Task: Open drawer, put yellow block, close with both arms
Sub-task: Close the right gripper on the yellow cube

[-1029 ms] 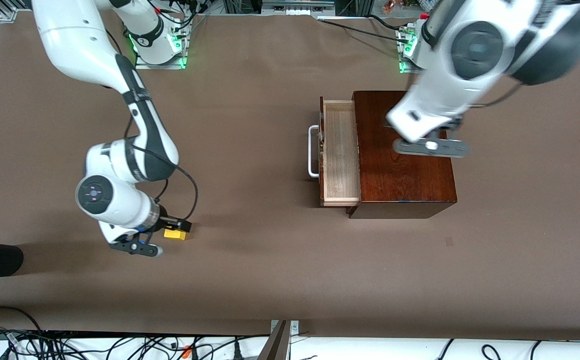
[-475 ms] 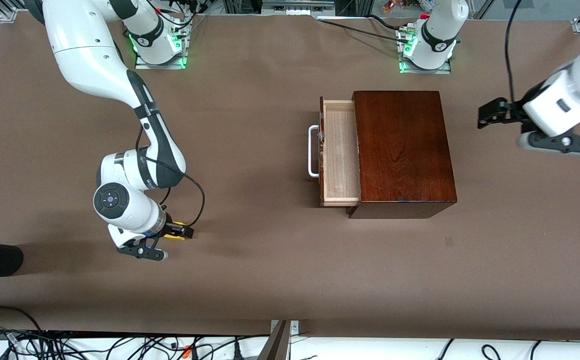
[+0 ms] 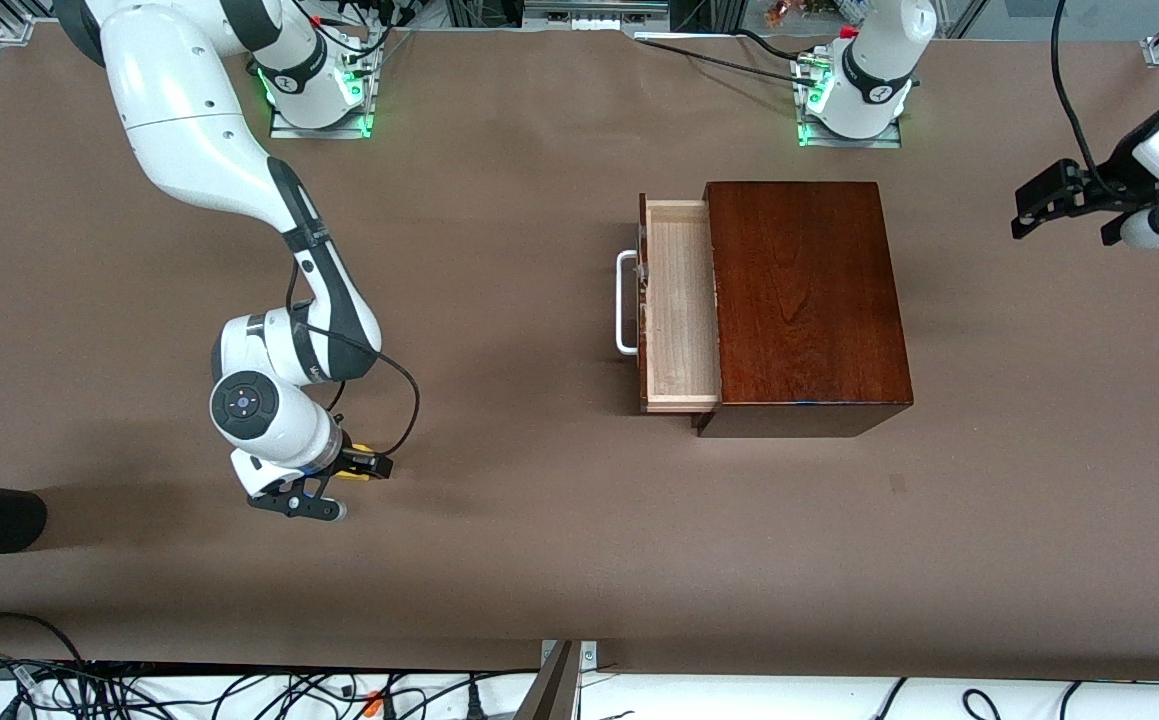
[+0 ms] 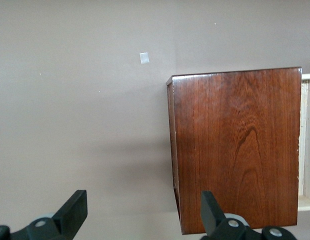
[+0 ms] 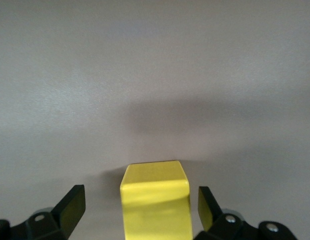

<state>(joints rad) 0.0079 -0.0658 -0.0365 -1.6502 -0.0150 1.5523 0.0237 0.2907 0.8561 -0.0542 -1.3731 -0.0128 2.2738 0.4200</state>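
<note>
Now I note the change: over the last second my left gripper (image 3: 1039, 205) has swung off the mahogany box (image 3: 807, 300) and hangs over bare table at the left arm's end, fingers spread and empty. Meanwhile my right gripper (image 3: 357, 467) has settled lower around the yellow block (image 5: 155, 200), fingers open, one either side, not yet touching. I judge the opening step complete and the grasp imminent. The drawer (image 3: 681, 305) stands pulled out: pale, raw-grained tray, white U-shaped bar handle (image 3: 625, 303). Its box is glossy, with figured grain. The block is a plain, round-edged cube resting on matte brown table covering (image 3: 539, 520), well apart from the drawer, toward the right arm's end.
</note>
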